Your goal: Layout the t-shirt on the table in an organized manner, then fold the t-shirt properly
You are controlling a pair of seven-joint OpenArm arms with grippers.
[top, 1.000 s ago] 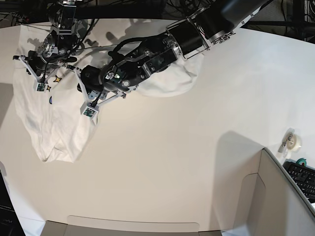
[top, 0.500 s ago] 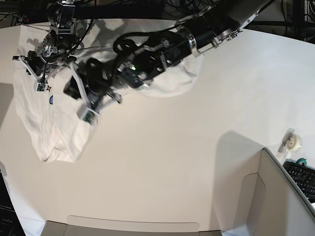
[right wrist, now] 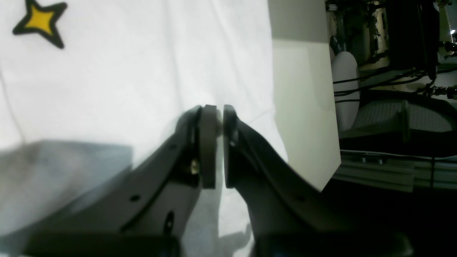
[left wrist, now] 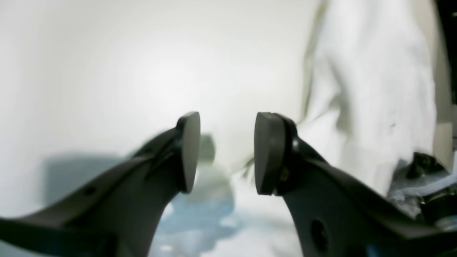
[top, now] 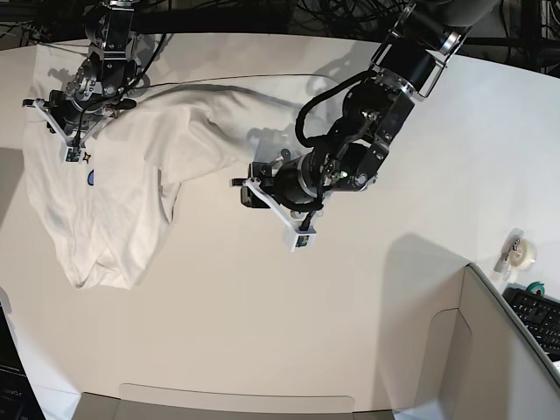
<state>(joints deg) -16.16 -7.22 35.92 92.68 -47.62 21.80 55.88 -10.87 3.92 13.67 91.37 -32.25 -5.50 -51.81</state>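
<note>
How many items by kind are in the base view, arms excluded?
T-shirt: 1
Tape roll: 1
Keyboard: 1
Grey box wall: 1
Total: 4

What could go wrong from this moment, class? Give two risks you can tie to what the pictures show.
1. The left gripper is open and clear of the t-shirt, so that side lies bunched and may fold crooked.
2. The right gripper pinches fabric near the table edge; pulling could drag the shirt off.
</note>
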